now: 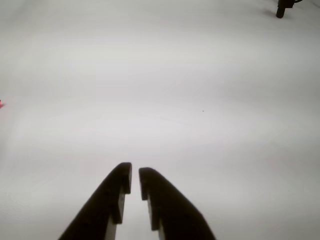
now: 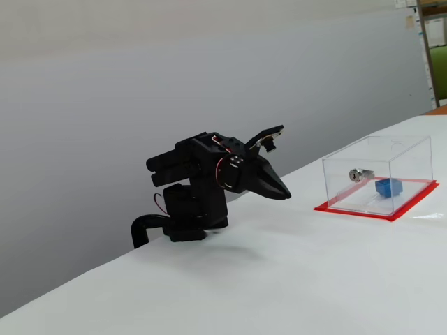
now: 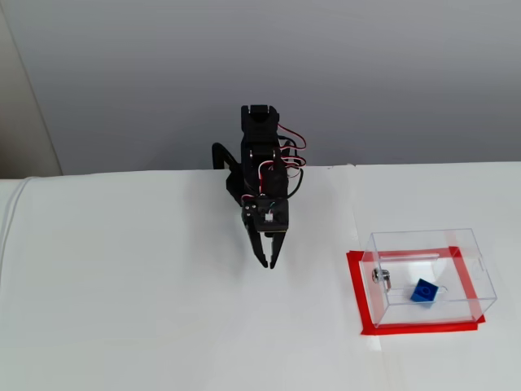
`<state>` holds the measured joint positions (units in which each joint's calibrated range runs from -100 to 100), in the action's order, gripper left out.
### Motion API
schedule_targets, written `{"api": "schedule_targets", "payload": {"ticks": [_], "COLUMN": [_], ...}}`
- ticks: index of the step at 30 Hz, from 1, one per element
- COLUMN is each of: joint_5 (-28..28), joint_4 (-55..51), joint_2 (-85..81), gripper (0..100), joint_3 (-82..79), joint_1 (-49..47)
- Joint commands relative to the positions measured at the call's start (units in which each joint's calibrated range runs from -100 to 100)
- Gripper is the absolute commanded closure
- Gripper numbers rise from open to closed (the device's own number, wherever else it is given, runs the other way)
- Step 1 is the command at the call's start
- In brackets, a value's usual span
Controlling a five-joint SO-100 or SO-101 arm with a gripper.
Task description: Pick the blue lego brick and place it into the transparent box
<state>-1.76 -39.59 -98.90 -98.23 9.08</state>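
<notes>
The blue lego brick [image 2: 388, 187] [image 3: 423, 291] lies inside the transparent box [image 2: 363, 157] [image 3: 423, 234], on its floor near the silver lock fitting [image 2: 357, 174] [image 3: 381, 277]. The box stands on a red base at the right of both fixed views. My black gripper [image 2: 285, 192] [image 3: 268, 262] hangs low over the white table, well to the left of the box, with the arm folded back over its base. In the wrist view the gripper [image 1: 135, 172] shows its fingers almost together with nothing between them. The brick does not show in that view.
The white table [image 3: 122, 309] spreads to the left and front of the arm. A grey wall [image 3: 391, 73] rises behind it. In the wrist view a dark foot [image 1: 282, 9] stands at the top right and a red sliver [image 1: 1, 103] shows at the left edge.
</notes>
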Motion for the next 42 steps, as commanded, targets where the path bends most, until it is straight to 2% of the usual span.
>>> {"api": "schedule_targets", "payload": {"ticks": [1, 17, 42], "joint_5": [-0.12, -0.17, -0.07], "joint_4": [-0.01, -11.59, -11.33], "joint_2": [-1.01, -1.10, -0.84], "gripper": [98, 98, 98], "joint_3": [-1.04, -1.04, -0.95], "joint_1": [0.57, 0.12, 0.35]}}
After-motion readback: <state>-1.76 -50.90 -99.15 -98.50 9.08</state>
